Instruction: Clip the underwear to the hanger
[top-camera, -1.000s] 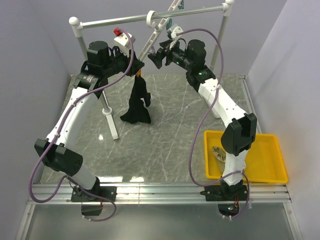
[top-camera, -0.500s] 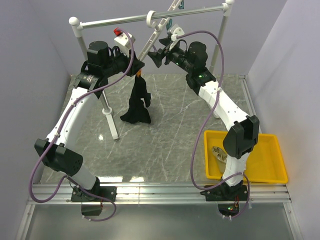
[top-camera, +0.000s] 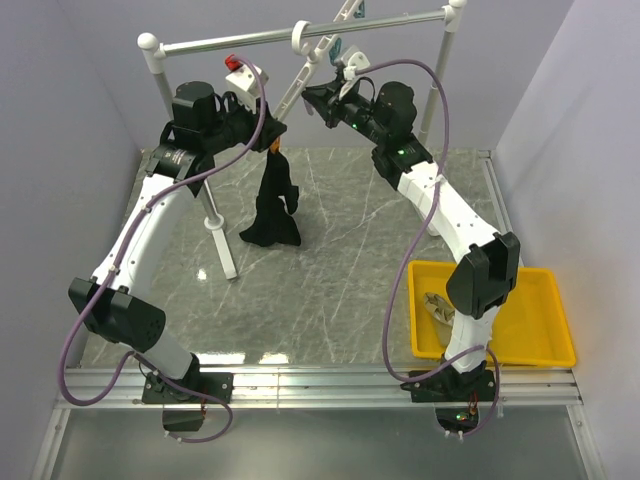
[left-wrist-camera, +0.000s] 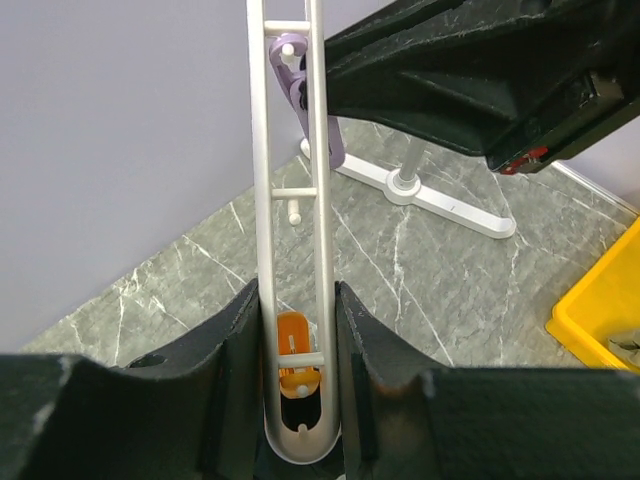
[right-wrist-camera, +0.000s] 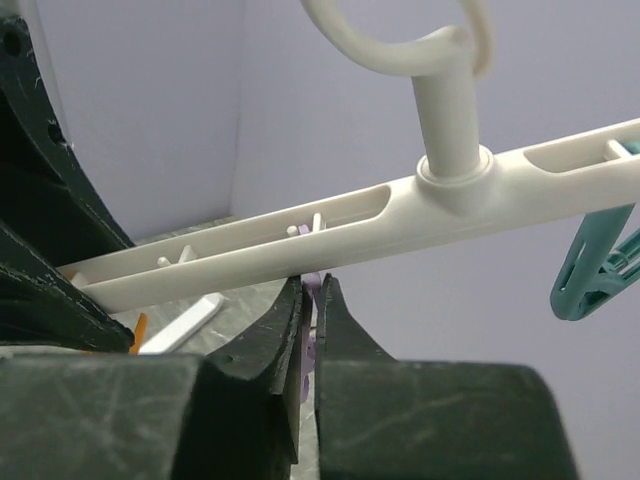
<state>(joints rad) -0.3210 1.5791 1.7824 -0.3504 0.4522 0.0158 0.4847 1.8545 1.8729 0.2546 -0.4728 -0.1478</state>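
- two grippers, one hanger (right-wrist-camera: 350, 245), one underwear (top-camera: 272, 205), one tray (top-camera: 520, 322).
- right gripper (right-wrist-camera: 312, 300) — jaws almost together, pinching one lilac clip (right-wrist-camera: 308, 345) under the hanger's middle.
- left gripper (left-wrist-camera: 297, 310) — narrow, clamped on the hanger's lower end by one orange clip (left-wrist-camera: 292, 338).
- underwear hangs just below the left gripper.
- yellow tray, well apart, holds one beige cloth (top-camera: 437, 306).

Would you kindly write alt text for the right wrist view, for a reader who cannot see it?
The right gripper is pinched shut on a lilac clip just beneath the slanting white hanger, whose hook rises above. A teal clip shows below the hanger at the right edge.
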